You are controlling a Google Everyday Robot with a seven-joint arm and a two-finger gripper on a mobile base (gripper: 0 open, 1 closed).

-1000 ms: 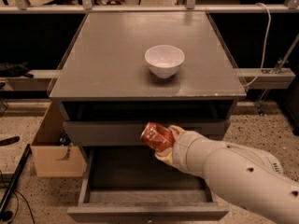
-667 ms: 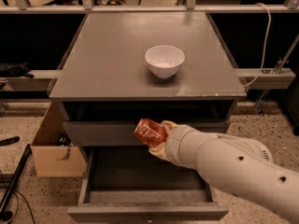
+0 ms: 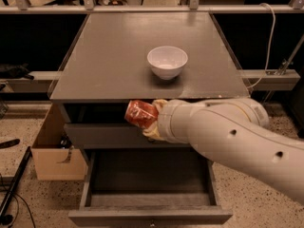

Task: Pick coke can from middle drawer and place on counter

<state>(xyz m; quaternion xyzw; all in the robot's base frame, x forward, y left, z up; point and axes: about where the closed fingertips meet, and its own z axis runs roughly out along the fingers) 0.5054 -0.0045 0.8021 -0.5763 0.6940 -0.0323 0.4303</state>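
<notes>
The coke can (image 3: 140,113), shiny red with pale markings, hangs tilted on its side, pinched between the pale fingers of the tool (image 3: 154,118); it is up out of the open drawer (image 3: 147,175), a shallow grey wooden box with a dark floor, and just below the front edge of the matte grey surface (image 3: 118,56); lifting looks done, placing remains; a smooth round white bowl (image 3: 167,62) sits there.

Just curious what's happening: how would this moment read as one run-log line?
gripper: at counter front, shut on can | can: above open drawer, not on counter | bowl: on counter
</notes>
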